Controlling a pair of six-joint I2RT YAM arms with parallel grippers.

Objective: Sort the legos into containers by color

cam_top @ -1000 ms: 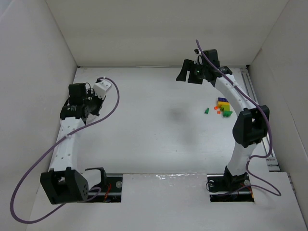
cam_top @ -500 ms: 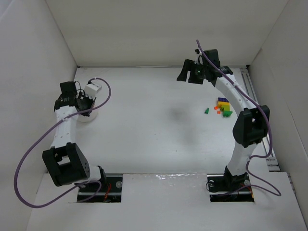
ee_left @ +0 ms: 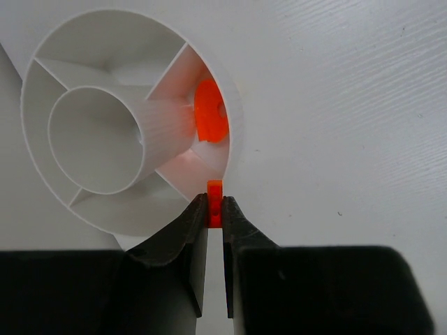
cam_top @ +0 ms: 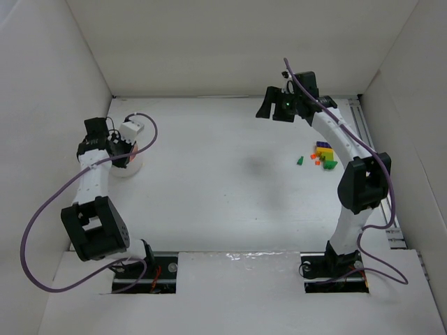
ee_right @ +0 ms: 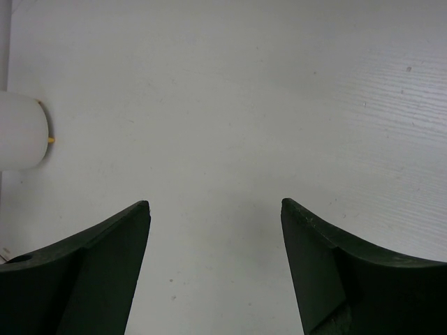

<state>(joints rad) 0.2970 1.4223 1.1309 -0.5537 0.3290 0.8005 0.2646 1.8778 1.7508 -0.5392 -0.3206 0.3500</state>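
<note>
The left claw (ee_left: 215,213) is pinching a small orange lego (ee_left: 215,197) between its two tips, the jaws standing almost closed on it. The left wrist view is showing the brick hanging right at the near rim of the white bowl (ee_left: 42,66). That bowl is divided by spokes around an inner ring, and a second orange piece (ee_left: 209,120) is lying in the compartment nearest the claw.

The right claw (ee_right: 215,258) is standing wide, its dark fingers (ee_right: 91,265) well apart, holding nothing and touching nothing, with only bare desk (ee_right: 244,105) showing between them.

In the top view the left arm (cam_top: 94,185) is folding back at the elbow and reaching up along the left wall, its wrist sitting just above the bowl (cam_top: 129,167). The right arm (cam_top: 346,146) is stretching far up the desk and bending left at the wrist, so its claw is hanging in the air near the back wall.

Only the top view is showing the loose pile of legos (cam_top: 323,155) lying beside the right arm, yellow, blue, green and orange, with one green lego (cam_top: 299,160) just apart from it. Only the left wrist view is showing the bowl's compartments and the gripped brick. The right wrist view is catching a white rounded shape (ee_right: 21,132) at its left edge; what it is cannot be told.
</note>
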